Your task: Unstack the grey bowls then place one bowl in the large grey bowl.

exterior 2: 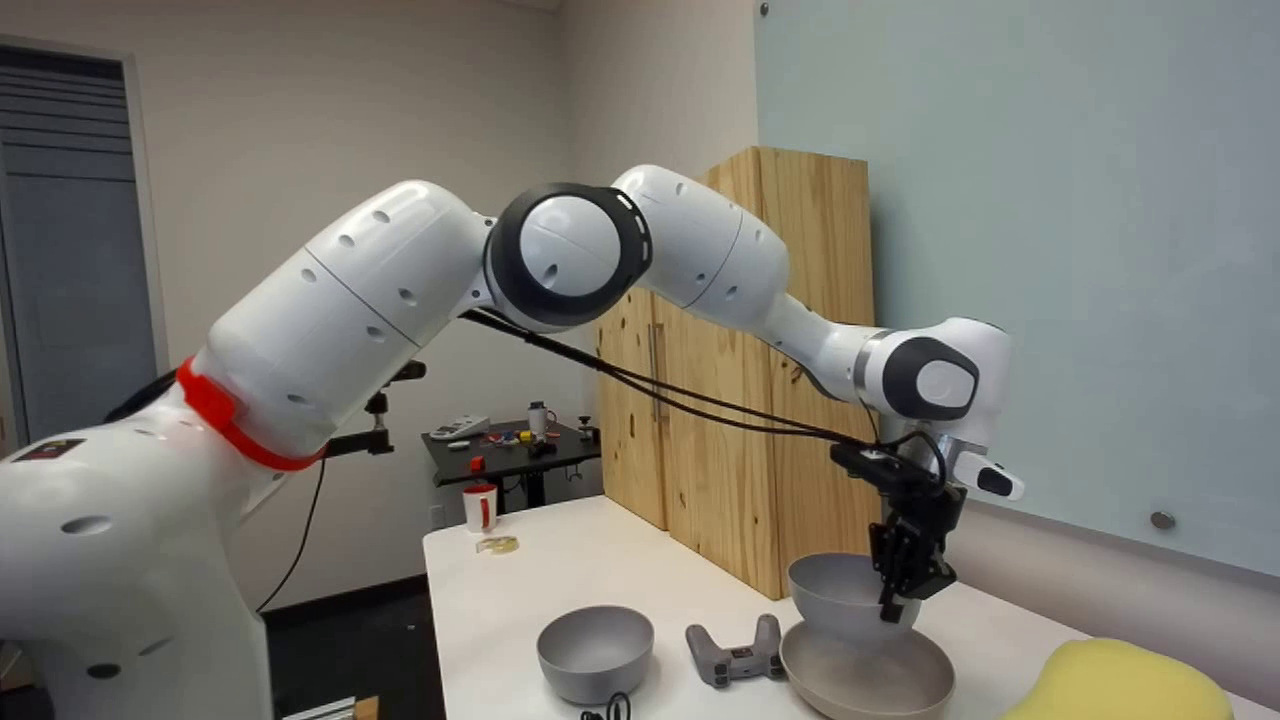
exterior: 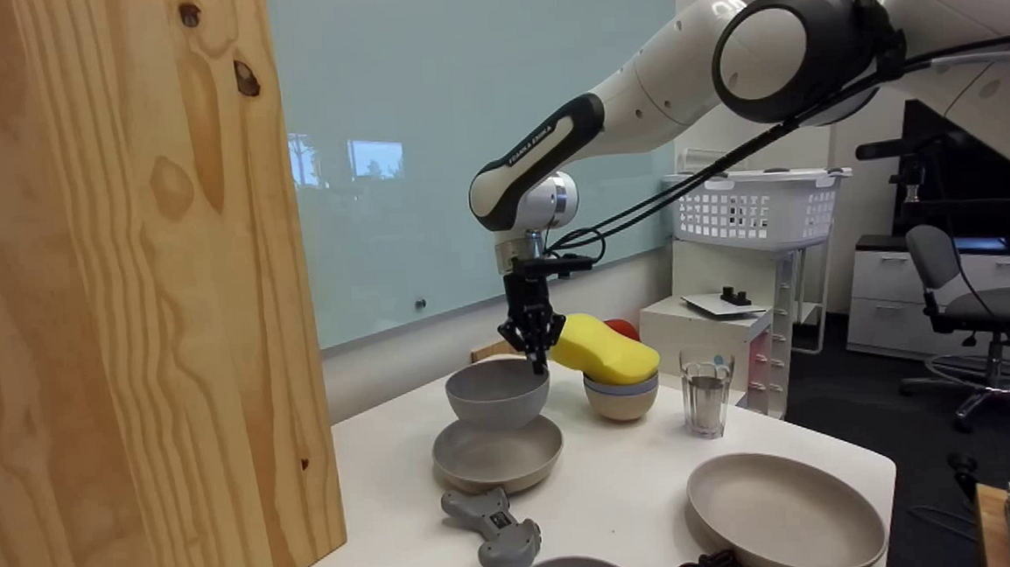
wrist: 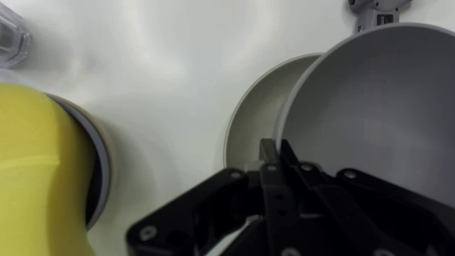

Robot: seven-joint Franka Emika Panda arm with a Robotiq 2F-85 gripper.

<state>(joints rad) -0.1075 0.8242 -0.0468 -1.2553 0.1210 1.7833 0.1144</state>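
One dark grey bowl is over the large grey bowl, nearly level; I cannot tell whether its base touches. Both show in an exterior view, the dark bowl above the large grey bowl. In the wrist view the dark bowl covers most of the large grey bowl. My gripper is shut on the dark bowl's rim, one finger inside and one outside. The gripper also shows in both exterior views. The second dark grey bowl stands apart on the table.
A grey game controller lies beside the large grey bowl. A yellow sponge sits on small stacked bowls. A glass and a wide beige bowl stand nearby. A wooden cabinet rises close to the held bowl.
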